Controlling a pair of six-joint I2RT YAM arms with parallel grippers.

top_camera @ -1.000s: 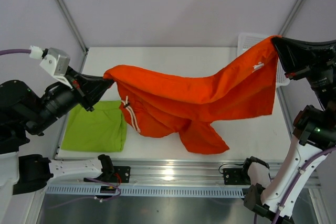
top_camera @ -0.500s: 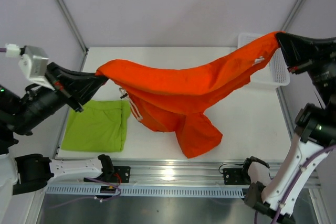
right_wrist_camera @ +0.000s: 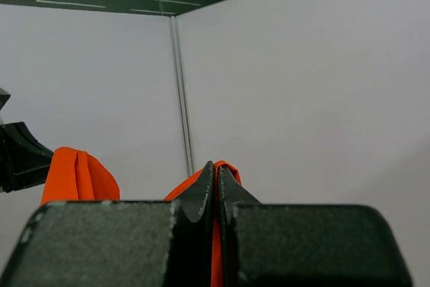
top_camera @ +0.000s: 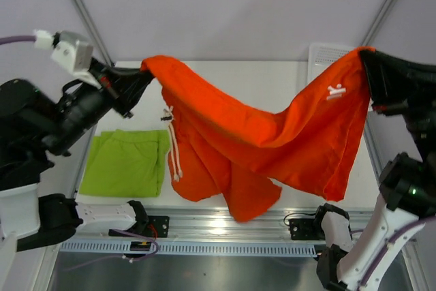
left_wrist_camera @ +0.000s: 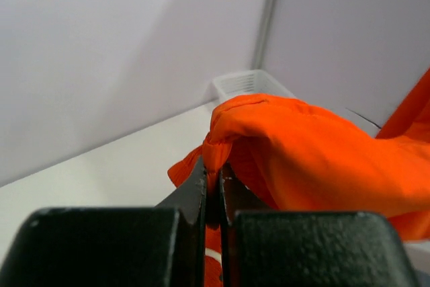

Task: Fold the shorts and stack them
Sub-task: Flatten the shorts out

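Left gripper (left_wrist_camera: 213,166): fingers pressed together on a bunched edge of the orange-red shorts (left_wrist_camera: 302,152), with only a thin fold of fabric between the tips.
Right gripper (right_wrist_camera: 215,169): fingers pressed together on another edge of the same garment. Orange fabric shows between the tips and just above them.
Grip locations: the left gripper holds the end above the far-left part of the table (top_camera: 272,76). The right gripper holds the end above the far-right corner.
Orange-red shorts, position: suspended in the air between the two grippers, high at both held ends and sagging in the middle. The leg sections hang down toward the near table edge. Contact with the table surface cannot be confirmed.
Drawstrings (top_camera: 174,148): white, hanging loose from the waistband, below and to the right of the left gripper.
Logo (top_camera: 335,91): small, white, on the fabric near the right-held end.
Lime green shorts (top_camera: 126,163): lying flat in a compact, roughly square shape on the near-left part of the table, just beside the hanging orange fabric and apart from both grippers.
Basket (top_camera: 320,56): white mesh, at the far-right corner of the table, largely hidden behind the orange fabric.
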